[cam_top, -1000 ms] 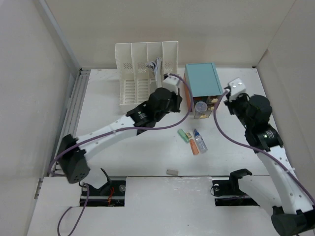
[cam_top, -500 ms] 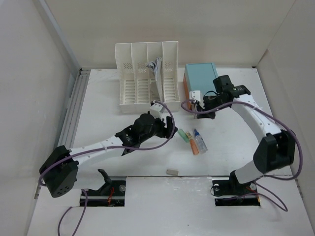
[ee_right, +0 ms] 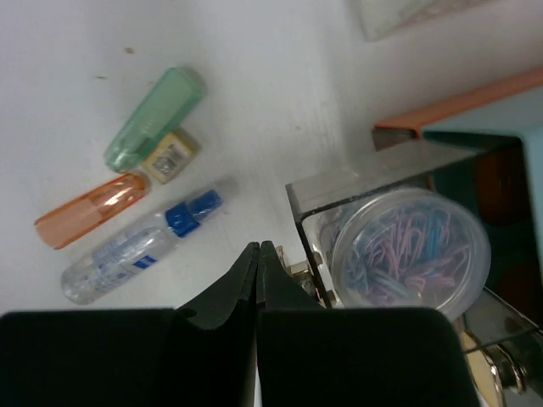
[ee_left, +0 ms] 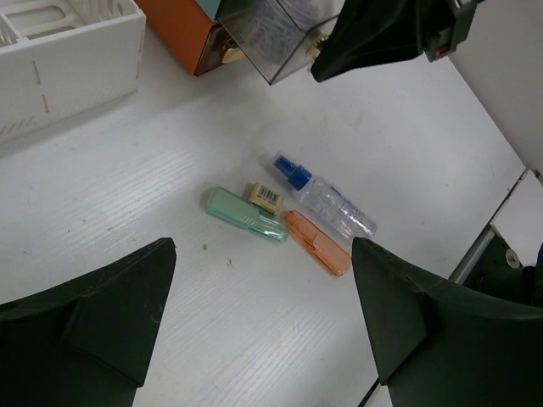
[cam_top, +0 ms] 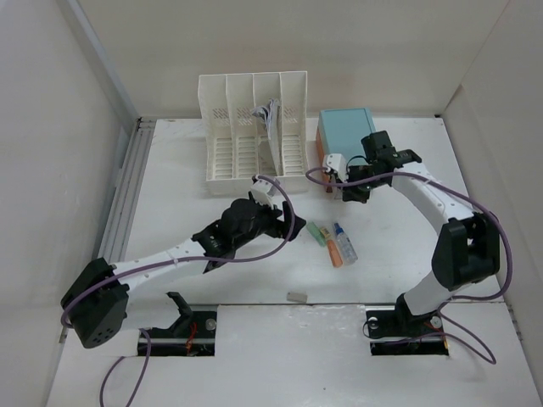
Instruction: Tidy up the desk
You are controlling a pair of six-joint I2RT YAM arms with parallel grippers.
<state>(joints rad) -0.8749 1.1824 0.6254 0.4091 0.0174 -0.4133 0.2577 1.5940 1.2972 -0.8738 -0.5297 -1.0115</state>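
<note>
Above the matte white desk, left claw gapes wide; right claw is pinched closed.

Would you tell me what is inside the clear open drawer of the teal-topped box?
A round tub of coloured paper clips; the rear of the drawer is hidden inside the box.

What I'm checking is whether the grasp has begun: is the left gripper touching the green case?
Apart. In the left wrist view the green case lies on the desk ahead of the left gripper, with white surface between it and both fingers.
</note>
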